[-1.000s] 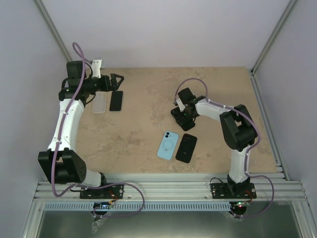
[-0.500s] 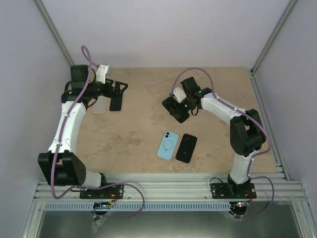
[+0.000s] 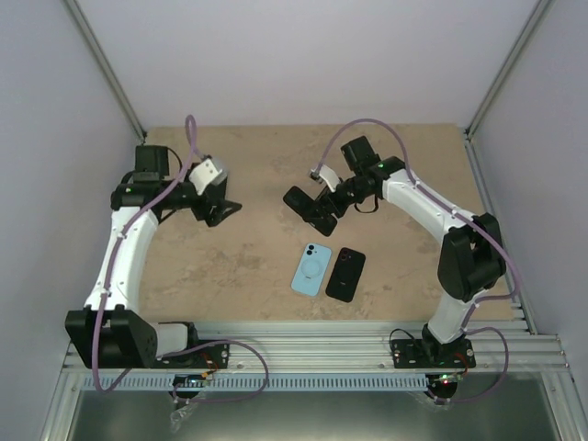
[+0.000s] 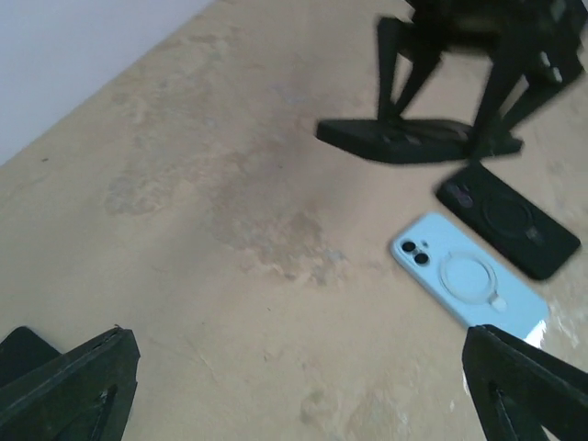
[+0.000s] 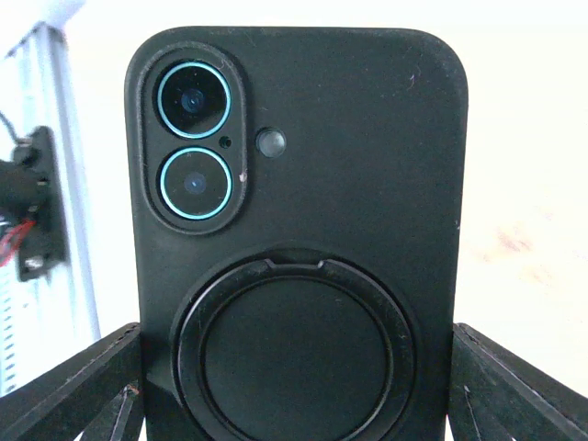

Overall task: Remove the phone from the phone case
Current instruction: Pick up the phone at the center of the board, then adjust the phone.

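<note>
Nearest the arm bases, two handsets lie flat and side by side on the beige table (image 3: pixel 230 276), just apart: a light-blue handset (image 3: pixel 312 269) on the left, back up with a ring on it, and a black handset (image 3: pixel 345 274) on the right, also back up with a round ring. Farther in, toward the middle of the table, the right gripper (image 3: pixel 308 209) holds the black phone case (image 5: pixel 367 184) lifted clear of the surface. Its jaws stand fairly wide, pressed against the two long edges of the case near its middle. The right wrist view faces the back of the case, with a round ring stand low on it. The phone (image 5: pixel 191 99) sits inside, its two teal-rimmed lenses showing through the cutout at upper left. At about the same depth on the left side, the left gripper (image 3: pixel 223 211) hangs above the table with its jaws spread as wide as they go and nothing between them. Its wrist camera looks across bare table toward the two lying handsets and the held case.
</note>
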